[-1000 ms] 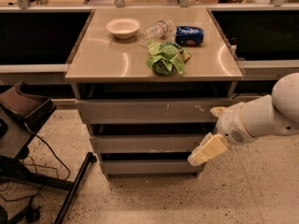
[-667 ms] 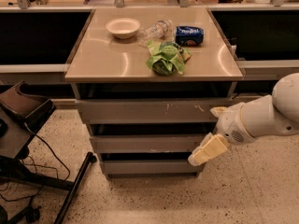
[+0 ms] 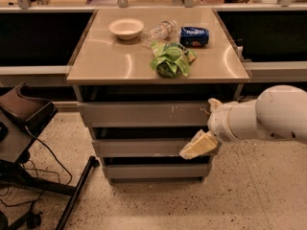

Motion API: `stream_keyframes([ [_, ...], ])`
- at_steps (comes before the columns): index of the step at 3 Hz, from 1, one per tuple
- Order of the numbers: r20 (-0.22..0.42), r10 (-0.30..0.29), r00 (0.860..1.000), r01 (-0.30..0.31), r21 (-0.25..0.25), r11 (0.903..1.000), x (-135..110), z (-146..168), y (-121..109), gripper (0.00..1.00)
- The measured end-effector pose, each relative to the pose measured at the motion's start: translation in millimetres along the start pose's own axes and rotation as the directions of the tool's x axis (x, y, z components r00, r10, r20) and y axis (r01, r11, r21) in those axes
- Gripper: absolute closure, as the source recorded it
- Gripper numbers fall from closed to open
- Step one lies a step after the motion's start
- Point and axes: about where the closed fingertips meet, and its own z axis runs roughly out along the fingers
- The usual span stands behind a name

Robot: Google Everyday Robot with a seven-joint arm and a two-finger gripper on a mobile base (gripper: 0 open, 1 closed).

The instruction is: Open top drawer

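The top drawer (image 3: 139,114) is the widest grey front right under the tabletop, with pale scuffs right of centre, and it looks pushed in. My gripper (image 3: 206,124) is at the cabinet's right front corner on a white arm coming in from the right. It is open: the upper fingertip (image 3: 213,103) sits by the right end of the top drawer front. The lower pale yellow finger (image 3: 199,145) hangs in front of the middle drawer (image 3: 139,147). Nothing is between the fingers.
On the tan tabletop (image 3: 110,61) lie a white bowl (image 3: 125,28), a clear plastic bottle (image 3: 158,31), a blue can (image 3: 194,36) and a green bag (image 3: 170,60). The bottom drawer (image 3: 148,170) is lowest. A dark chair and cables (image 3: 24,123) stand at left. Counters flank both sides.
My arm and gripper have shifted a little left, closer to the cabinet's right front corner. The drawers and tabletop items have not moved.
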Motion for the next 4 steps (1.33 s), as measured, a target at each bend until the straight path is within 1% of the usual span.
stream_keyframes([
  [1, 0.036, -0.010, 0.999, 0.007, 0.085, 0.9963, -10.9, -0.5, -20.8, 0.00],
  [2, 0.036, -0.011, 0.999, 0.007, 0.085, 0.9963, -11.0, -0.4, -20.8, 0.00],
  [3, 0.000, -0.046, 0.999, 0.045, 0.130, 0.9905, -13.8, 11.6, -26.3, 0.00],
  [4, -0.068, -0.089, 0.994, 0.103, 0.238, 0.9658, -7.0, 15.9, -43.6, 0.00],
])
